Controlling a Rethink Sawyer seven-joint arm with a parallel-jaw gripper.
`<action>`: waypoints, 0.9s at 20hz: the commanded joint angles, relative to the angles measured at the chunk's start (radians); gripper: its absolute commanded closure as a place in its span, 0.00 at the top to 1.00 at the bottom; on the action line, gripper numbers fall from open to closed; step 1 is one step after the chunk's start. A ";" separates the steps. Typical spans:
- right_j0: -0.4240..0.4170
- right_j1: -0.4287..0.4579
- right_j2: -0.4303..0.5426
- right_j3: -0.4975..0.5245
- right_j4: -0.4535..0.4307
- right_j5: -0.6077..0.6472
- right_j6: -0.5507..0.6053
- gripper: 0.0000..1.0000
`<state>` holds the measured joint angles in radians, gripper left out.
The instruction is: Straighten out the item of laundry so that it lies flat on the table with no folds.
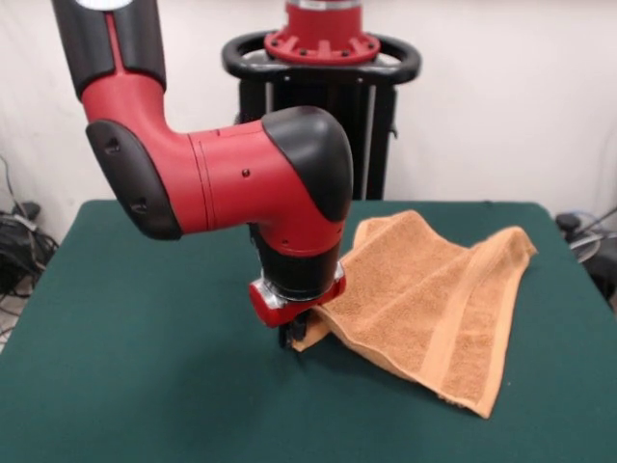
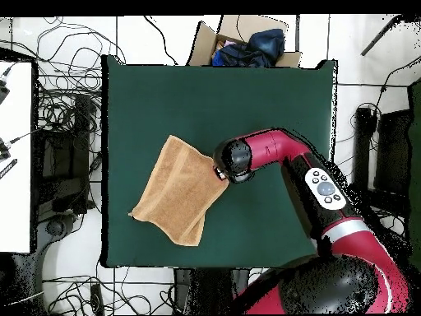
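The orange-tan towel [image 1: 424, 289] lies on the right half of the green table [image 1: 145, 386], with a border band running down its right side. It is not flat: its left part rises in a fold toward my gripper. My gripper [image 1: 288, 338] is low over the table and shut on the towel's left corner, its tips showing below the red wrist. In the overhead view the towel [image 2: 174, 193] lies as a tilted square left of centre. The arm's wrist [image 2: 233, 158] covers the towel's right corner, and the gripper is hidden under it.
The robot's pedestal [image 1: 323, 58] stands behind the table's far edge. In the overhead view a cardboard box with dark blue cloth [image 2: 247, 43] sits beyond the table's top edge. Cables [image 2: 66, 123] and white floor tiles surround the green table [image 2: 263, 90].
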<state>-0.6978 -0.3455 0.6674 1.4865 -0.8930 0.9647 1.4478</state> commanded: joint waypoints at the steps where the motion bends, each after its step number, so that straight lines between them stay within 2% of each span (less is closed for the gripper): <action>1: 0.047 -0.011 -0.119 0.007 -0.045 0.102 -0.116 0.00; 6: 0.119 -0.107 -0.207 0.012 -0.121 0.075 0.032 0.00; 12: 0.232 -0.139 -0.336 -0.040 -0.183 0.083 0.201 0.00; 18: 0.320 -0.136 -0.450 -0.067 -0.193 0.066 0.325 0.00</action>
<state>-0.4544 -0.4725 0.3763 1.4795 -1.0235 0.9647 1.4547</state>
